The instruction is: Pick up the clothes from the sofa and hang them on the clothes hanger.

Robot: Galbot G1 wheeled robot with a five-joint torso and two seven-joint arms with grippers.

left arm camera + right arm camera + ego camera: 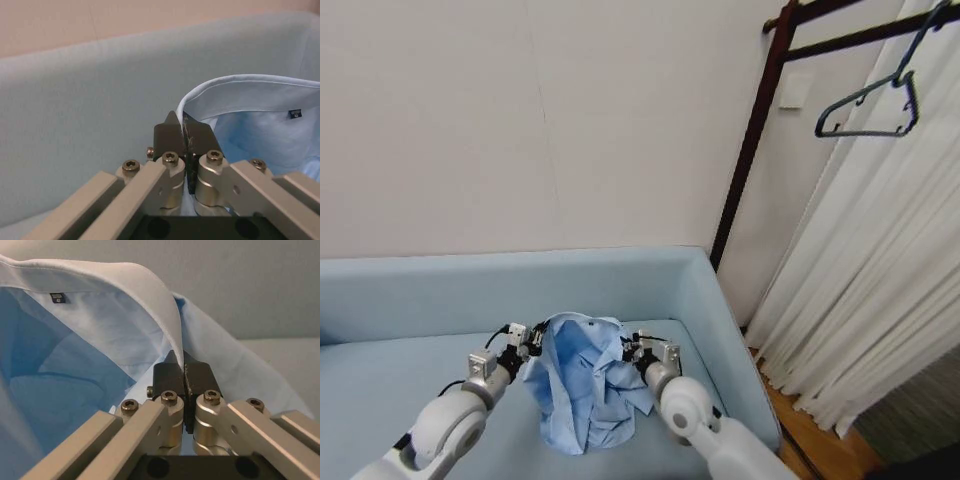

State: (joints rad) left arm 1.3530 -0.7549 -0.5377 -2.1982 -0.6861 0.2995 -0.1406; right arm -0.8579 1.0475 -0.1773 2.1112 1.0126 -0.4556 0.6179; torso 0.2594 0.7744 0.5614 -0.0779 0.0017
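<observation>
So the left gripper [532,340] and right gripper [632,348] both pinch the blue shirt [585,400] by its collar, lower middle. The hanger [865,133] is upper right, hook cut off.

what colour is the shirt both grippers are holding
Plain light blue; the shirt shows best in the head view.

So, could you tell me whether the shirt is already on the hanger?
No, the hanger hangs bare on the rack, while the left gripper and right gripper pinch the shirt at the sofa.
</observation>
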